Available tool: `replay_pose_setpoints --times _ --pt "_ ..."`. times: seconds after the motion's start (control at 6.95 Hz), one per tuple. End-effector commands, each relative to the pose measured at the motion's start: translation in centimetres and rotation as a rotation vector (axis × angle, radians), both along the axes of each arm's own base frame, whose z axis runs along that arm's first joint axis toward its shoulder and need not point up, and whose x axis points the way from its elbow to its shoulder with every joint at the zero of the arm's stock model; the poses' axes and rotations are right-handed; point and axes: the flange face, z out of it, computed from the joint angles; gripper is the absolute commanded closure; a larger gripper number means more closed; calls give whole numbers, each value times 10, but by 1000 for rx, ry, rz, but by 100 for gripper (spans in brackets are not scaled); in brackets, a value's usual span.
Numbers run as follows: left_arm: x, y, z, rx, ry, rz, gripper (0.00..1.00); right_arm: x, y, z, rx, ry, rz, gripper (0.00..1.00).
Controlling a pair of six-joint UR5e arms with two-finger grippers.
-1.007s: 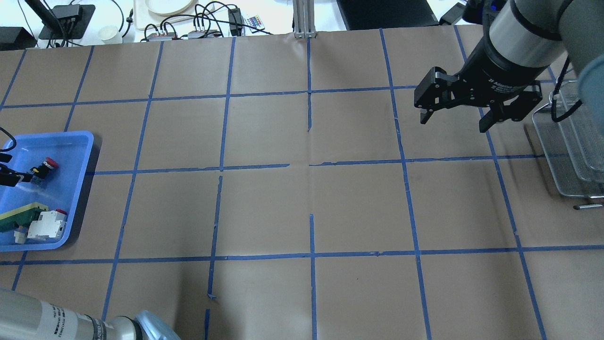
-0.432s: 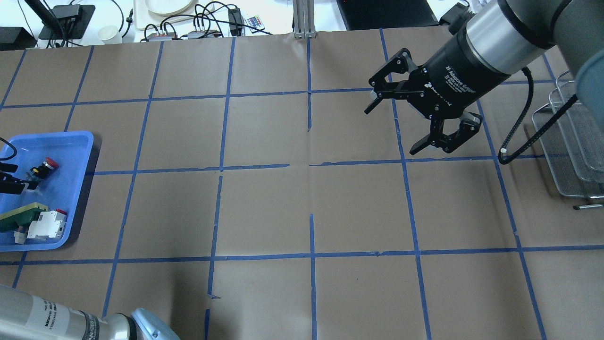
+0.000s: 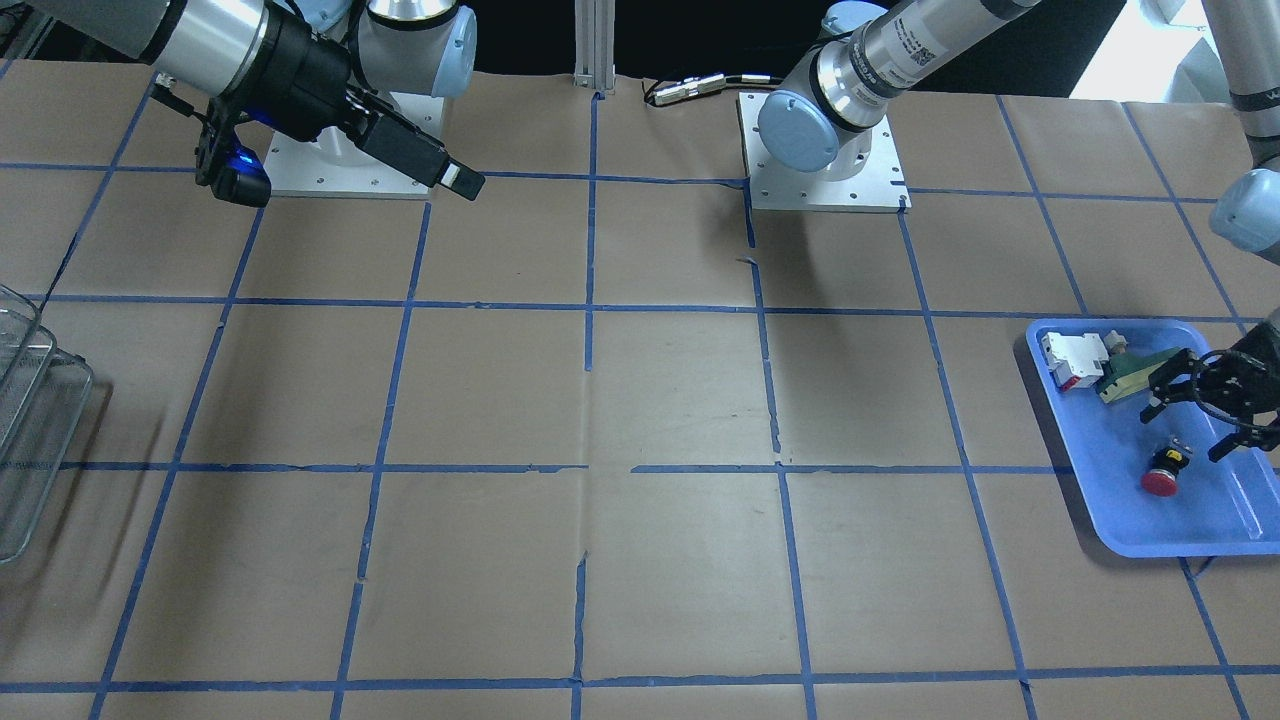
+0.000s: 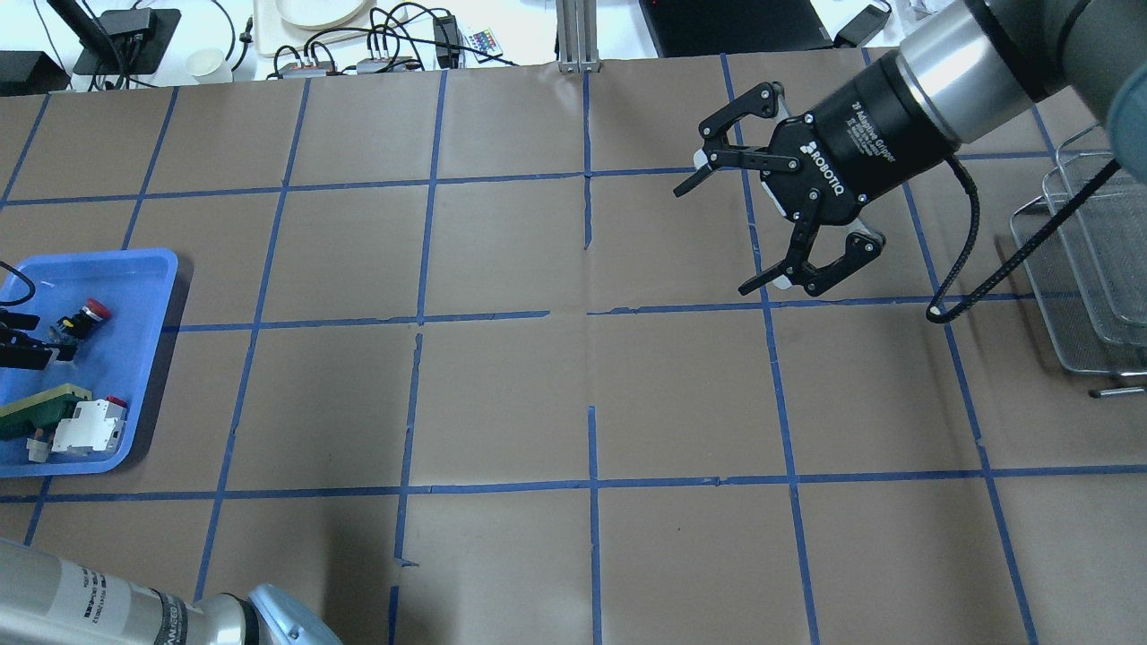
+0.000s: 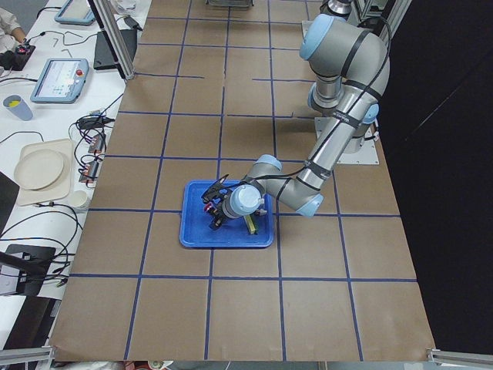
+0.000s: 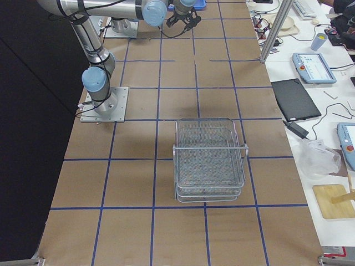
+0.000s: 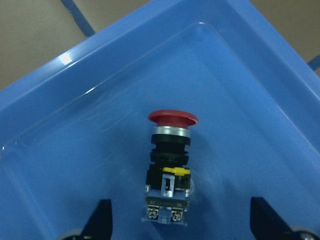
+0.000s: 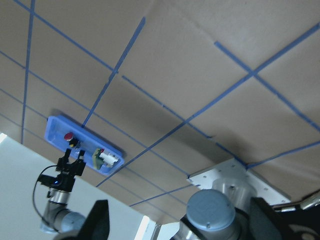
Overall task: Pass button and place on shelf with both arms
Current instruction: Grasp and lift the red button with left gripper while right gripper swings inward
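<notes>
The button (image 7: 170,150), with a red cap, black body and yellow collar, lies on its side in the blue tray (image 4: 134,296). It also shows in the front view (image 3: 1163,475) and the overhead view (image 4: 82,316). My left gripper (image 3: 1205,405) hovers open just above the tray, its fingertips (image 7: 102,220) on either side of the button's base without touching it. My right gripper (image 4: 717,237) is open and empty, held in the air over the table's right half. The wire-mesh shelf (image 6: 209,160) stands at the table's right end, apart from both grippers.
In the tray, a white-and-red blocky part (image 4: 88,425) and a green-and-yellow wedge (image 4: 36,410) lie beside the button. The table is brown paper with a blue tape grid. Cables and devices lie on the white bench beyond the far edge (image 4: 376,45).
My right gripper has swung left, away from the shelf toward the table's middle, and has rotated. My left gripper has stayed over the button, hardly moving.
</notes>
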Motion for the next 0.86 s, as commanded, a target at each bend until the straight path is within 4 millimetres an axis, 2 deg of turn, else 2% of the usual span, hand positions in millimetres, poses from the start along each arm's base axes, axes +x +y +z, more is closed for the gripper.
replay_pose_setpoints --times 0.0,0.14,0.29,0.43,0.72 --pt "-4 4 -11 4 4 2 7 -7 4 -30 124 -194 -101 0" --pt "-5 3 -12 -2 -2 -5 13 0 6 -52 156 -337 -163 0" --pt "-3 3 -12 -10 -15 -16 22 3 6 -58 161 -403 -193 0" --pt "-2 2 -13 -32 -41 -66 34 4 8 -59 181 -396 -197 0" --pt "-2 -2 -14 -70 -37 -87 62 5 11 -60 282 -398 -245 0"
